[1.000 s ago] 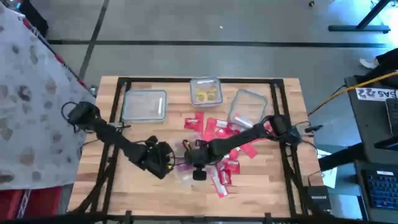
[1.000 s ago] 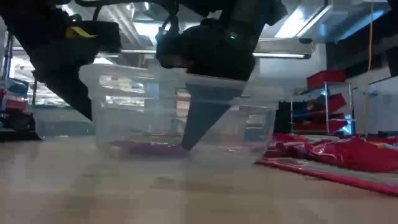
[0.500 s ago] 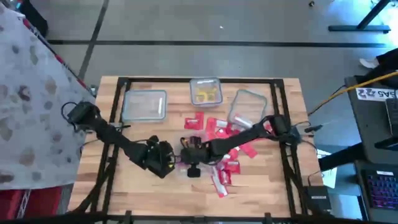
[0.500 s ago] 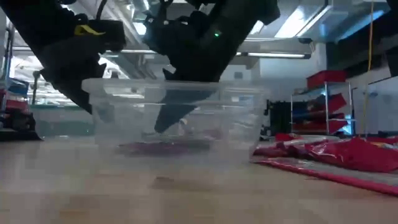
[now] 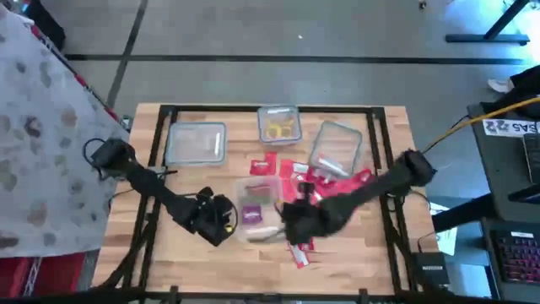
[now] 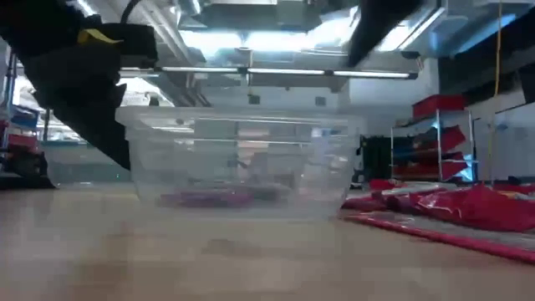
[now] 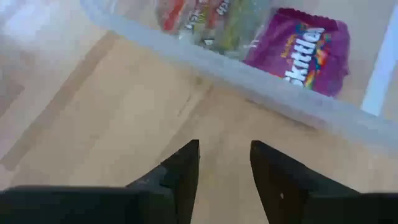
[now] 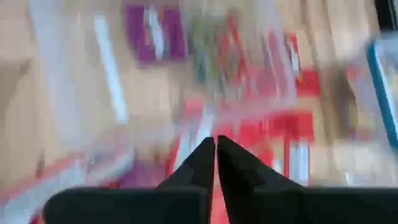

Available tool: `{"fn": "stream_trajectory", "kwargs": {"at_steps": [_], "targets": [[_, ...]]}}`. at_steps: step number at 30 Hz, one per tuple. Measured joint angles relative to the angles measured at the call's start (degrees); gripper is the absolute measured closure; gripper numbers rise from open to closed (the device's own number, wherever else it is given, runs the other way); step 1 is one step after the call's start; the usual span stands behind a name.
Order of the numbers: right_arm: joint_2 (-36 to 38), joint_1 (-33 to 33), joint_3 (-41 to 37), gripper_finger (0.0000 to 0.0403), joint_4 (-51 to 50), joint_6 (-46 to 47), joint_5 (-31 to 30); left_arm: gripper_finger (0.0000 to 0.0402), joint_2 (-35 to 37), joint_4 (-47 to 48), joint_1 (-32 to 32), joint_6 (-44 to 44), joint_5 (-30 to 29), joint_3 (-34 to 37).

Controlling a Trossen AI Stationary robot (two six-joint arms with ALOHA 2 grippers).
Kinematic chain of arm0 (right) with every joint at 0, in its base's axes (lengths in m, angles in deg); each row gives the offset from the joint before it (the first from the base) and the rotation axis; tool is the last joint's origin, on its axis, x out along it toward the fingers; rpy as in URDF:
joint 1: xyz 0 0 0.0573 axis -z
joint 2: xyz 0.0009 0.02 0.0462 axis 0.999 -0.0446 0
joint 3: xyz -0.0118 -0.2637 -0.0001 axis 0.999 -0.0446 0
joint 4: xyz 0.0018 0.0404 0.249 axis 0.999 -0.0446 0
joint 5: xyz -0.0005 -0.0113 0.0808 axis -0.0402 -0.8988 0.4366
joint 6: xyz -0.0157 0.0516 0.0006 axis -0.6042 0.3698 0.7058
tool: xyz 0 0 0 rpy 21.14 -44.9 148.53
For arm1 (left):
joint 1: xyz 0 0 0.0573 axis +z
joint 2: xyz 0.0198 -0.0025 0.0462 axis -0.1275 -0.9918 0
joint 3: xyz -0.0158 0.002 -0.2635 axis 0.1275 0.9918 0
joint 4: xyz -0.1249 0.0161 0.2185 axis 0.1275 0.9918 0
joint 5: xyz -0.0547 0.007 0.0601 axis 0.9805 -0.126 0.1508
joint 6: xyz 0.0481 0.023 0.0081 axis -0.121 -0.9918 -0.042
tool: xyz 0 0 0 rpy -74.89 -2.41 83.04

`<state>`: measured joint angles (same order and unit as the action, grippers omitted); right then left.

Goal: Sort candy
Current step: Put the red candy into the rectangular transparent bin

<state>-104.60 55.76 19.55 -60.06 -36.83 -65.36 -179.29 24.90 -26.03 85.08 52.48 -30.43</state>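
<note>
Candy sits in two places on the wooden bench (image 5: 194, 253) as I read it from the high view: a loose heap of flat red rectangular packets (image 5: 325, 187) right of centre, and a magenta-purple packet (image 5: 251, 214) lying inside the clear plastic tub (image 5: 257, 203) at the middle of the frame. My left wrist view shows that purple packet (image 7: 306, 50) through the tub wall (image 7: 261, 84), beside a pale packet with orange and green print (image 7: 205, 18).

Along the upper edge of the bench I count three more clear tubs: a wide one at upper left (image 5: 197, 142), a small one at upper centre (image 5: 279, 124) holding tiny yellow pieces (image 5: 279, 128), and a tilted one at upper right (image 5: 336, 148).

The left gripper (image 5: 218, 219) rests at the left edge of the middle tub; its fingers (image 7: 183, 174) stand a narrow gap apart with bare wood between them, holding nothing. In the low view the left arm is the dark mass at the left, behind the tub (image 6: 238, 159).

The right gripper (image 5: 297, 224) is just right of the same tub, over the lower end of the red heap. Its fingers (image 8: 202, 165) are pressed together, and I see nothing between them. The right wrist view is smeared, so I cannot pick out single packets there.
</note>
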Motion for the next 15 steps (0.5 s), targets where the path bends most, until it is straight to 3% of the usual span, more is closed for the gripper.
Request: {"fn": "stream_trajectory", "kwargs": {"at_steps": [8, 15], "targets": [[0.3, -6.8, -13.4, 0.0280, 3.2, 26.0, 8.5, 0.0273, 0.0, -0.2, -1.0, 1.3, -2.6, 0.0], [0.3, -7.7, -24.1, 0.0208, 15.8, 34.1, 11.0, 0.0273, 0.0, -0.4, -0.3, -0.3, -2.6, 0.0]]}}
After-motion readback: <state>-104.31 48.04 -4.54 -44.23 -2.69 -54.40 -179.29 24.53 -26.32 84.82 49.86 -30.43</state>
